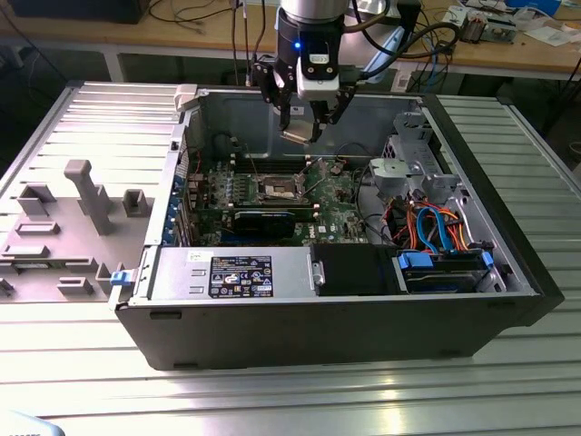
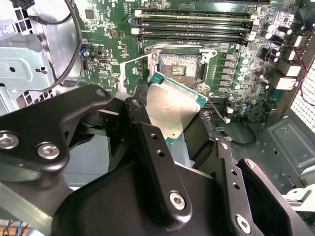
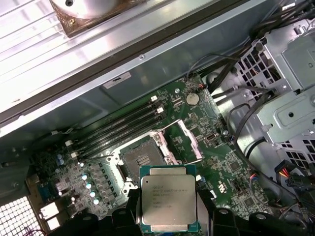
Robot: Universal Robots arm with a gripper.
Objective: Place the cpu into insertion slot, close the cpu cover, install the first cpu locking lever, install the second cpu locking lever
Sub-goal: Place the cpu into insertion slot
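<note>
**Exterior view: chip in the pincer, over the open case**

1. Pincer (image 1: 304, 134). It hangs above the circuit board (image 1: 340, 213), toward the far wall of the computer case (image 1: 318, 327). It is closed on the chip (image 1: 295, 136), with one black finger (image 2: 140, 110) against each of two opposite edges. I judge the edge grip is there to keep the chip roughly level and its underside untouched.

2. Chip (image 3: 169, 204). It is in the air, clear of the board, with its grey metal top facing up in both wrist views. In the first wrist view it sits just short of the socket rather than squarely over it.

3. Socket (image 3: 140, 160). It lies near the middle of the board, beside the long memory slots (image 2: 197, 22), and its dark centre is bare.

4. Cover frame (image 3: 184, 142). It is swung back from one side of the socket. I take it this leaves the opening free for the chip.

5. Case. It lies on its side on the slatted metal table (image 1: 272, 391), with the open face upward. That gives the arm a straight reach down.

Hard to make out:
- I cannot tell the locking levers apart from the metalwork round the socket.
- The chip's underside is hidden from me.
- The chip covers the fingertips in the first wrist view.
- I cannot judge how high the chip is above the socket.
</note>
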